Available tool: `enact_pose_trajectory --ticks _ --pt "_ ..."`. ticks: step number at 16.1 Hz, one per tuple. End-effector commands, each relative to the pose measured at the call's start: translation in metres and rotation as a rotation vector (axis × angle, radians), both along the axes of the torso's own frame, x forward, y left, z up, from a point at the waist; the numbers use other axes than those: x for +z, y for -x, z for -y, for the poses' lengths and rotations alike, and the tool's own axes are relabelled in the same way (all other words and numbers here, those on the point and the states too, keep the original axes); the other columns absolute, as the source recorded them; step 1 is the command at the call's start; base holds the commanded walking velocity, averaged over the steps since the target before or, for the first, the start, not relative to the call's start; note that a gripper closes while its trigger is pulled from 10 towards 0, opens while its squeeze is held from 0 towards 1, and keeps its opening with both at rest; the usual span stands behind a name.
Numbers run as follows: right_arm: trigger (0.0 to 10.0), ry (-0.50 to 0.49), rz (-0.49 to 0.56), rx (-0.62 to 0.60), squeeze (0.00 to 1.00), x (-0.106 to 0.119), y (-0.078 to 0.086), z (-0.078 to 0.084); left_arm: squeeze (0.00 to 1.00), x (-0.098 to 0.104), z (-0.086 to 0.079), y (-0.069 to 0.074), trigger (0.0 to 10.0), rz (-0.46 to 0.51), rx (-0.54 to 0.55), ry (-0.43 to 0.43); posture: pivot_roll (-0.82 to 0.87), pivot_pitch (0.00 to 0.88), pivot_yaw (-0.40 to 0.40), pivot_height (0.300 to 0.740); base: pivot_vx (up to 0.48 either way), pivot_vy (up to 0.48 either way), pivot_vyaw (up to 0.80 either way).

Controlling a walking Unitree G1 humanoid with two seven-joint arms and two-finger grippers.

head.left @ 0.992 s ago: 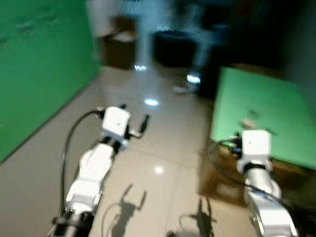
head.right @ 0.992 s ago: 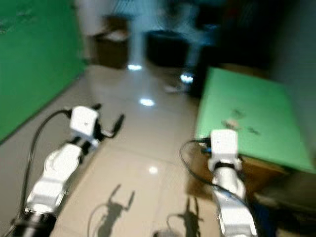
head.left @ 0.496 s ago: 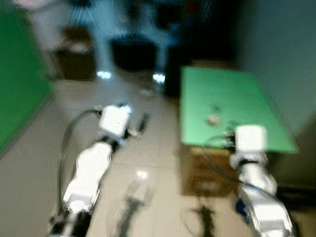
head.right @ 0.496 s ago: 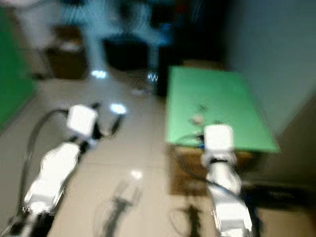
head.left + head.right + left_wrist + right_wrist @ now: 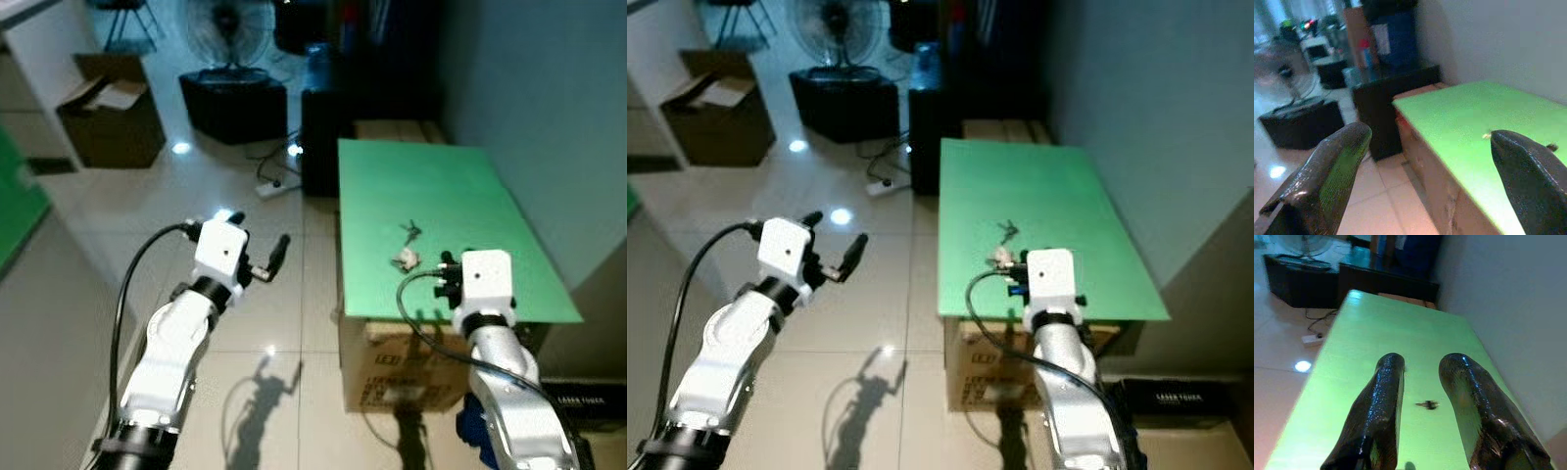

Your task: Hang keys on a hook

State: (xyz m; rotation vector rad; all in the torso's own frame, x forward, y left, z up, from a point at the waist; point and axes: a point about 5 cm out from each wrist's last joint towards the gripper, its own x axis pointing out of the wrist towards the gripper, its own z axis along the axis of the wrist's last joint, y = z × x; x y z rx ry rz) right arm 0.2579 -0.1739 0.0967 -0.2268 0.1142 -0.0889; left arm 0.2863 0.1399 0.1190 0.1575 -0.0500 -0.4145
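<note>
Left eye view: keys [image 5: 410, 231] lying mid green tabletop [image 5: 460, 186] w/ small pale item [image 5: 405, 258] beside; right gripper [image 5: 1422, 401] over near edge, fingers parted, holding nothing; left gripper [image 5: 257, 245] above floor tiles [image 5: 284, 323], fingers wide apart.

A fan [image 5: 229, 29] is standing on a black box [image 5: 235, 104], a cardboard box [image 5: 110, 110] is sitting open nearby, and a power strip [image 5: 267, 185] is lying on the floor [image 5: 88, 294].
</note>
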Motion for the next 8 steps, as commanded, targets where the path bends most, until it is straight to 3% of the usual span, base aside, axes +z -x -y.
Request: enact_pose_trajectory --ticks 1,4,8 --pt "10.0 0.002 -0.007 -0.02 0.0 0.0 0.0005 0.0089 0.0 0.0056 0.0094 -0.0018 10.0 0.016 -0.032 0.006 -0.13 0.0 0.019 0.74 0.409 0.0 -0.66" --pt "10.0 0.005 -0.012 -0.017 0.0 -0.001 0.0015 0.0102 0.0 0.0048 0.0121 -0.0011 10.0 0.005 -0.06 -0.007 -0.14 0.0 0.034 0.74 0.409 0.0 -0.75" --pt "10.0 -0.004 -0.015 -0.021 0.0 -0.0017 0.0012 0.0129 0.0 0.0066 0.0102 -0.002 10.0 0.008 -0.063 -0.013 -0.12 0.0 0.043 0.74 0.408 0.0 0.0"
